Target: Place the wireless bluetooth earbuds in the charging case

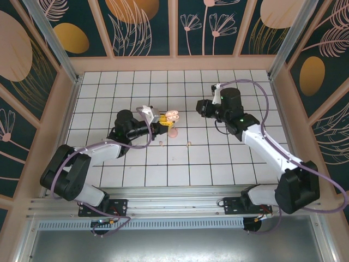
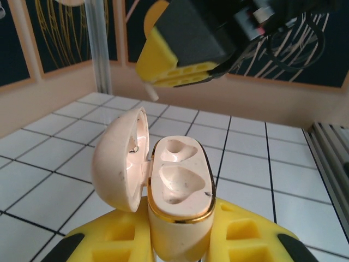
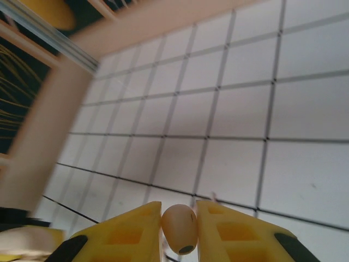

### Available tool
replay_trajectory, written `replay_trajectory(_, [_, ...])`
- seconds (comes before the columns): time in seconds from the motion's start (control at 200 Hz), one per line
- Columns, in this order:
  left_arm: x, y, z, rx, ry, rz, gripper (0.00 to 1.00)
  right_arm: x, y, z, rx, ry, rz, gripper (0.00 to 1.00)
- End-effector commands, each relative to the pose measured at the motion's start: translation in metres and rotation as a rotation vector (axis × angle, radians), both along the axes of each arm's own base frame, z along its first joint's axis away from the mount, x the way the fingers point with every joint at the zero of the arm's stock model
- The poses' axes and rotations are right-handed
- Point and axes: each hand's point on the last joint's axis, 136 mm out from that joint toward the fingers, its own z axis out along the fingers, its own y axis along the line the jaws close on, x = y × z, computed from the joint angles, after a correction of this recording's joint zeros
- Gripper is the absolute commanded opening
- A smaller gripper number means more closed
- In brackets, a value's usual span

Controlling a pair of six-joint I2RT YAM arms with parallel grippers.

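My left gripper (image 2: 177, 236) is shut on the charging case (image 2: 180, 188), gripping its lower body between the yellow fingers (image 2: 114, 240). The case stands upright with its lid (image 2: 120, 164) swung open to the left, and both moulded sockets are empty. From above, the case (image 1: 172, 115) sits at the tip of the left gripper (image 1: 165, 118) over the middle tiles. My right gripper (image 3: 180, 229) is shut on one earbud (image 3: 180, 226), pale cream and egg-shaped. That gripper (image 2: 182, 52) hangs above and behind the open case, apart from it. In the top view the right gripper (image 1: 200, 107) is just right of the case.
Two tiny pale specks (image 1: 162, 144) (image 1: 188, 144) lie on the white grid tiles in front of the case, too small to identify. A small pink blob (image 1: 173, 131) sits just below the case. Wooden walls (image 1: 174, 64) ring the table; a metal rail (image 1: 180, 207) runs along the near edge.
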Motion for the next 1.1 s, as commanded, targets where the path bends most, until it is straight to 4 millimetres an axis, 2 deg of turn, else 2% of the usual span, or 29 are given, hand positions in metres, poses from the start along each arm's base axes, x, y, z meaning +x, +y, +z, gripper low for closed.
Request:
replay_trajectory(0.0, [0.005,-0.007,0.029,-0.085,-0.060,-0.003,0.03,-0.007,0.021,0.051,0.116,-0.152,0.066,0.22])
replay_trajectory(0.145, [0.008,-0.011,0.032,-0.094,-0.060,-0.010,0.03,-0.020,0.040,0.073,0.138,-0.213,0.140,0.22])
replay_trajectory(0.415, [0.010,-0.012,0.040,-0.109,-0.062,-0.011,0.03,-0.027,0.069,0.064,0.128,-0.203,0.222,0.22])
replay_trajectory(0.666, [0.011,-0.012,0.049,-0.122,-0.077,-0.006,0.03,-0.028,0.074,0.059,0.132,-0.196,0.237,0.22])
replay_trajectory(1.096, [0.016,-0.010,0.051,-0.125,-0.084,0.025,0.03,-0.039,0.076,0.054,0.148,-0.170,0.282,0.22])
